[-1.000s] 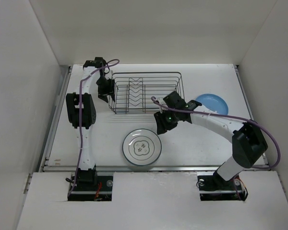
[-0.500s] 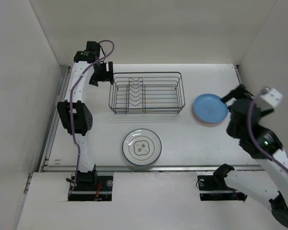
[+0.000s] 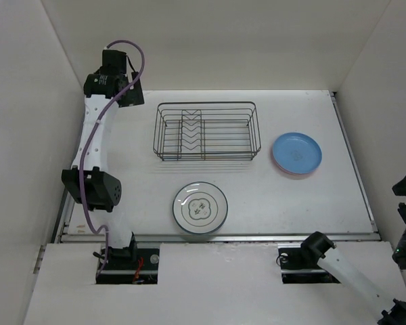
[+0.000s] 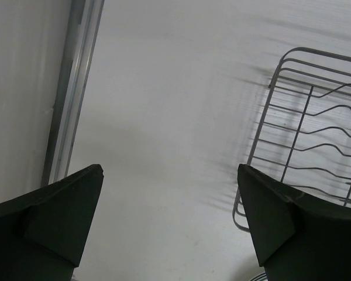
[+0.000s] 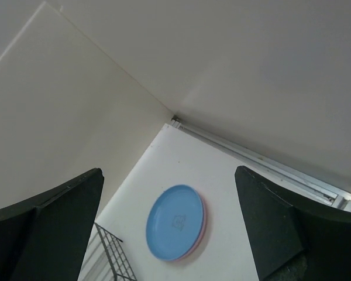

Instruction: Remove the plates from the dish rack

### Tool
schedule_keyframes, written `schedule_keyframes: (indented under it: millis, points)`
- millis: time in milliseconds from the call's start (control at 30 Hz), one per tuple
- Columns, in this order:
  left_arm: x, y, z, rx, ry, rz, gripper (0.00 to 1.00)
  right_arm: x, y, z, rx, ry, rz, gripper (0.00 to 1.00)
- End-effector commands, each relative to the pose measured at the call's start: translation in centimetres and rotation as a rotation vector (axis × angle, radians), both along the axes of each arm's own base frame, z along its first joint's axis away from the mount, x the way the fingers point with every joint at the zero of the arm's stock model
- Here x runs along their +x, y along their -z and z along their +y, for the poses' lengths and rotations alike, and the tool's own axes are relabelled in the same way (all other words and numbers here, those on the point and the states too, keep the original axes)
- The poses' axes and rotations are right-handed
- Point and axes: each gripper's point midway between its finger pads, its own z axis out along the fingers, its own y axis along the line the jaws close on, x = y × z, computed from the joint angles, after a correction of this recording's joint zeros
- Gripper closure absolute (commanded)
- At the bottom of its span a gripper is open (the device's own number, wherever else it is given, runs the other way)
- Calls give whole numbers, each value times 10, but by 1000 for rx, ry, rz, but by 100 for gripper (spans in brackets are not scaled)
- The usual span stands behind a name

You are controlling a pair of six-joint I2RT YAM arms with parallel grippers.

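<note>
Dish rack (image 3: 206,131) stood empty, 3 plates (image 3: 200,207) out. Left gripper (image 4: 169,175), right gripper (image 5: 167,175) gaped wide, empty. Unloading looked done; next just park arms.

dish rack (image 3: 206,131) centre, blue plate (image 3: 296,152) right, patterned plate (image 3: 200,207) front, gaps between

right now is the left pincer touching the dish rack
Apart. The top view shows the left pincer off the far left corner of the dish rack, with a strip of white table between them.
</note>
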Motion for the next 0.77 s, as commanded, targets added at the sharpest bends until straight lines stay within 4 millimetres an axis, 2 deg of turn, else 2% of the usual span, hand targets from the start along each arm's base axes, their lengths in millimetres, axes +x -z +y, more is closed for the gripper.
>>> schedule_keyframes:
  millis: [0, 33, 300, 333, 500, 600, 733]
  points:
    - [-6, 0, 7, 29, -13, -3, 1, 24, 15, 24, -141, -93, 172, 0]
    - [-8, -4, 7, 28, -13, -14, 1, 25, 16, 25, -151, -93, 188, 0]
    - [-15, 8, 4, 44, 9, 23, 1, 48, 25, 42, -194, -103, 255, 0]
    - [-15, 3, 4, 42, 9, 5, 1, 49, 25, 44, -194, -120, 255, 0]
    - [-16, 11, -1, 22, 30, 24, 1, 57, 21, 52, -186, -146, 241, 0]
    - [-16, 14, -2, 16, 37, 34, 1, 63, 19, 61, -163, -183, 208, 0]
    - [-16, 15, -6, 5, 59, 37, 1, 82, 25, 82, -184, -251, 261, 0]
